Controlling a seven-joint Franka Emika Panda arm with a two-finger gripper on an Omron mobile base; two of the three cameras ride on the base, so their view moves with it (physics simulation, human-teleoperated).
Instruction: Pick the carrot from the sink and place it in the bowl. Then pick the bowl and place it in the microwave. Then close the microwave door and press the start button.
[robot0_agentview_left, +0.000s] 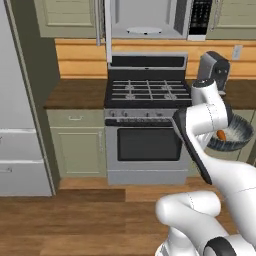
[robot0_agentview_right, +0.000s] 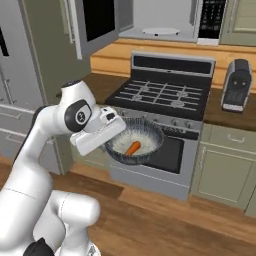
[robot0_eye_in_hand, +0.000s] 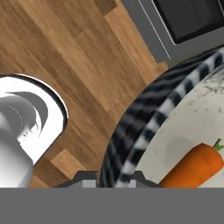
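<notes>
My gripper (robot0_eye_in_hand: 114, 178) is shut on the rim of the dark ribbed bowl (robot0_agentview_right: 134, 142) and holds it in the air in front of the oven. In the left base view the bowl (robot0_agentview_left: 237, 133) sits behind my forearm. The orange carrot (robot0_agentview_right: 132, 148) (robot0_agentview_left: 220, 135) (robot0_eye_in_hand: 197, 168) lies inside the bowl on its pale speckled bottom. Above the stove the microwave (robot0_agentview_left: 149, 20) (robot0_agentview_right: 165, 22) stands open, its white turntable visible. The microwave door (robot0_agentview_right: 97, 22) (robot0_agentview_left: 107, 31) is swung out to the left. The sink is out of view.
The black gas stove (robot0_agentview_left: 149, 90) (robot0_agentview_right: 162, 95) with its oven lies directly under the microwave. A coffee machine (robot0_agentview_right: 236, 85) (robot0_agentview_left: 214, 67) stands on the counter to the right. A fridge (robot0_agentview_left: 20, 100) is at the left. Wooden floor (robot0_eye_in_hand: 65, 52) lies below the bowl.
</notes>
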